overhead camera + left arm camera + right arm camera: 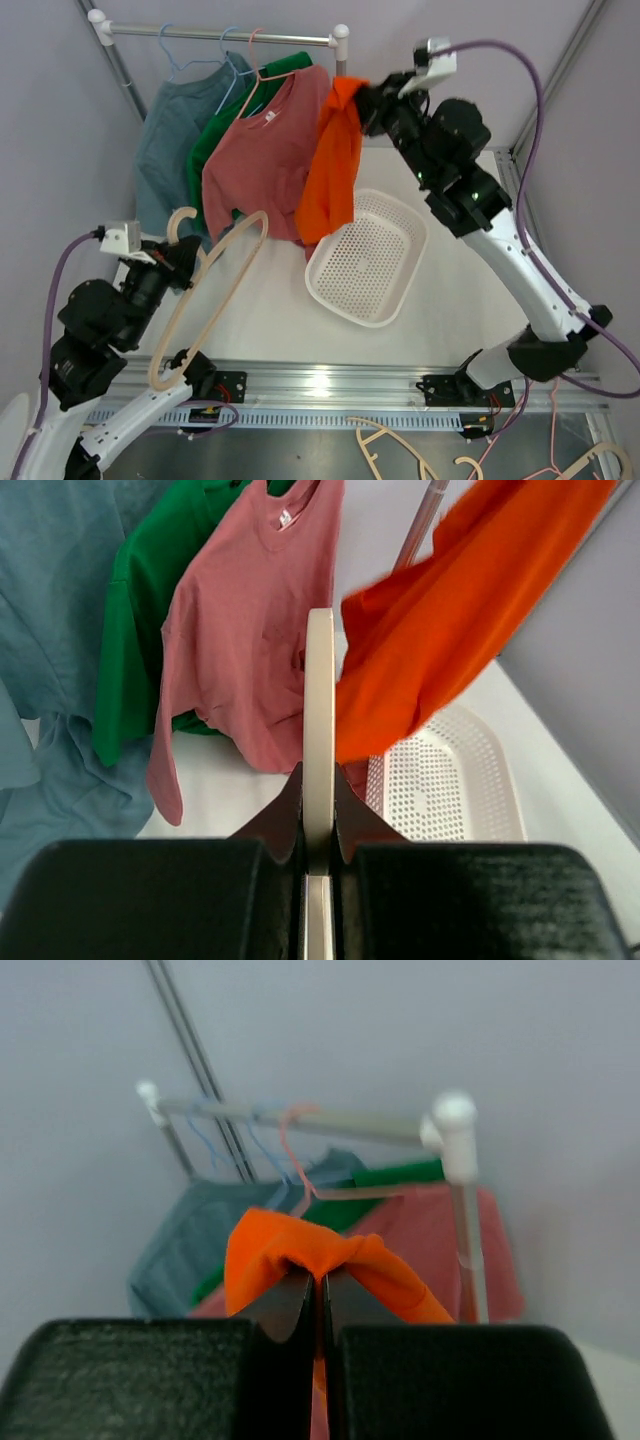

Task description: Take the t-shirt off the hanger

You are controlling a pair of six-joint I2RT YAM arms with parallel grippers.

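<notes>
The orange t-shirt [335,170] hung free of any hanger, bunched at one spot near its top in the right gripper [372,100], whose jaws were pinched fully together on that fold of cloth. It dangled at about 11 o'clock of the white perforated basket [375,255], its lower edge over the basket's far rim and close beside the pink t-shirt [255,165] on the rail [230,36]. The bare beige hanger [215,290] sat at 8 o'clock in the overhead view, its thin frame clamped edge-on in the nearly closed left gripper [180,262].

The removal itself looked done. The risks lay in the hold and the drop. Only a small tuck of fabric was gripped, so a quick swing could let it slip out. The cloth hung off-centre toward the rim, so a release there might drape it over the edge or onto the table. It might also snag the pink t-shirt. The hanger, held at one narrow point, could pivot.
</notes>
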